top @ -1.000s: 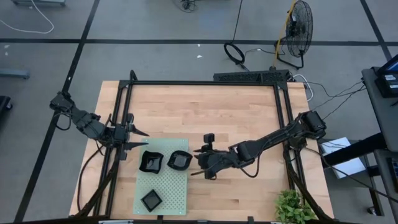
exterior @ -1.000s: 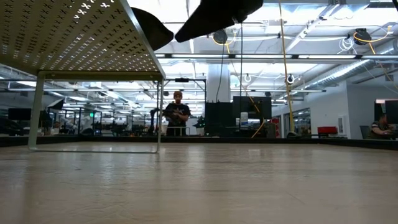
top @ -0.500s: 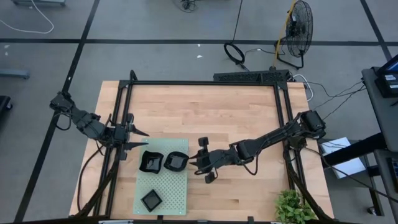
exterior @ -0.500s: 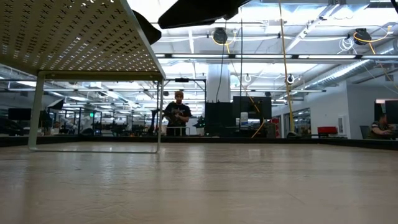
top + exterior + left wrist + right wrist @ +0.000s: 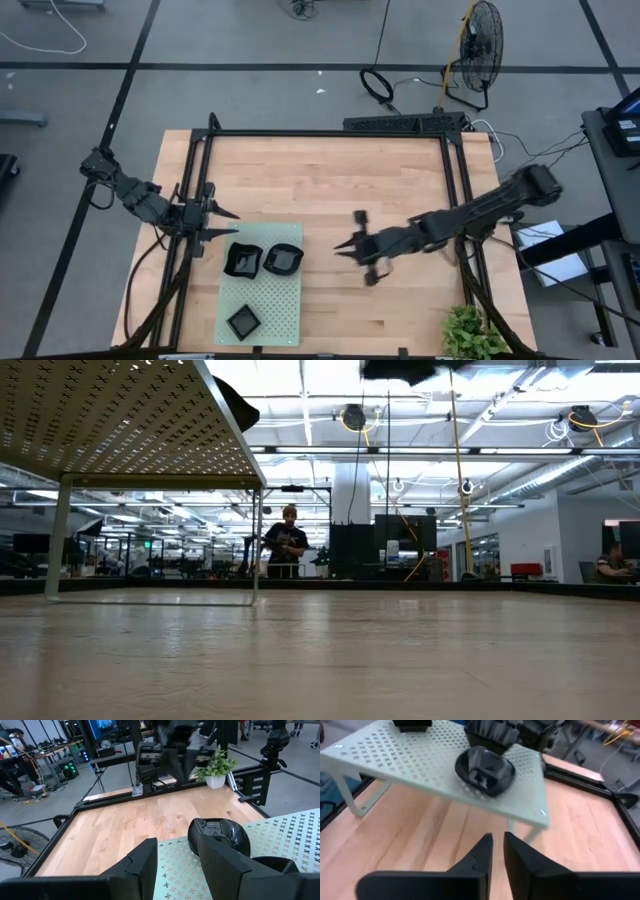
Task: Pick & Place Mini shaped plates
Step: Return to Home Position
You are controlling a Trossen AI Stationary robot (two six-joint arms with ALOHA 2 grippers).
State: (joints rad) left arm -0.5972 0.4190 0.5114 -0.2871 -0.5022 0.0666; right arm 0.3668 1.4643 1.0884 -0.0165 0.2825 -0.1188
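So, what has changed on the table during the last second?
The right gripper, holding nothing, drew back from the leaf plate stack toward its own side of the table. The left gripper, the other plate stacks and the green shelf stayed put.

The shelf (image 5: 275, 300) is showing pale green, peppered with tiny cross-shaped holes; on it, the mini shaped plates (image 5: 285, 260) are gleaming glossy black; beneath it, the table (image 5: 330, 180) is glowing light blond wood.

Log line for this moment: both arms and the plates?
right gripper: empty, over bare table beside shelf | left gripper: open, at shelf's corner | mini shaped plates: on shelf, three spots
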